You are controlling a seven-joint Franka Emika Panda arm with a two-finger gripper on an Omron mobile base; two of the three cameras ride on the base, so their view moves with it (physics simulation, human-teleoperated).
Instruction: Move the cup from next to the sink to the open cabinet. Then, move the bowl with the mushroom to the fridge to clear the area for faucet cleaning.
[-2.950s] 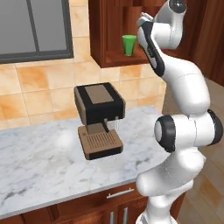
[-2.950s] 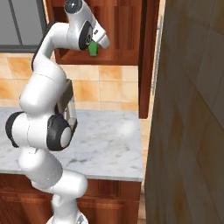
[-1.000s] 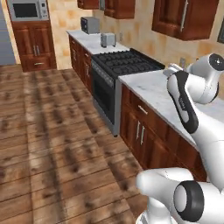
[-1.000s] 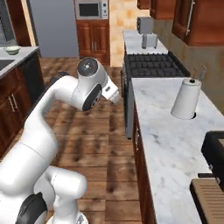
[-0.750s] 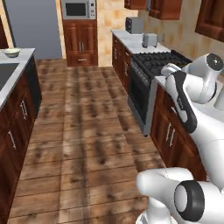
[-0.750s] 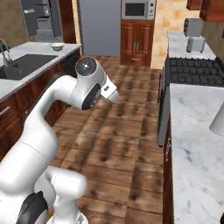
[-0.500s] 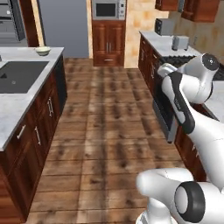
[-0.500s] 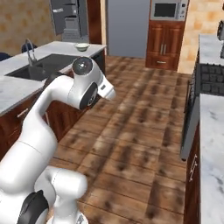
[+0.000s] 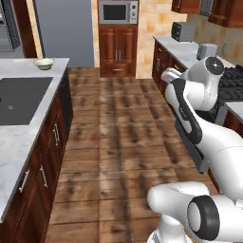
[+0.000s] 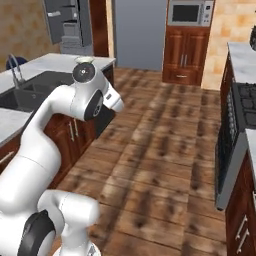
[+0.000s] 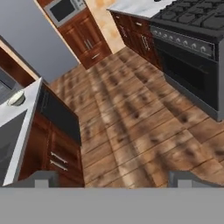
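A simulated kitchen with a wood plank floor (image 9: 118,137) running between two rows of dark wooden cabinets. The landmark here is one dark grey sink (image 9: 21,97), set into a white marble table (image 9: 14,142) on the left of the left base view.

One cream-white bowl (image 9: 44,63) sits on the table beyond the far end of the sink, near the table's far corner and apart from the sink's edge. It also appears in the hand view, small at the left edge. What lies inside it is too small to make out. In the right base view, one grey gooseneck faucet (image 10: 16,70) rises at the far side of the sink.

Behind the sink's end of the table stands one tall grey fridge (image 10: 136,32), its door open and the shelves inside showing. To the right of the fridge, farther from the sink, is one microwave (image 9: 118,12) built in above two wooden cabinet doors (image 9: 118,53).

Across the floor from the sink is one black stove (image 11: 192,57) with an oven front, set in the opposite row of cabinets. Past it on that table stand two small grey appliances, too small to identify.

One white robot arm (image 9: 194,102) is folded high above the floor, well apart from the sink. The gripper (image 11: 115,177) points down at the floor, its two fingers spread wide with nothing between them.
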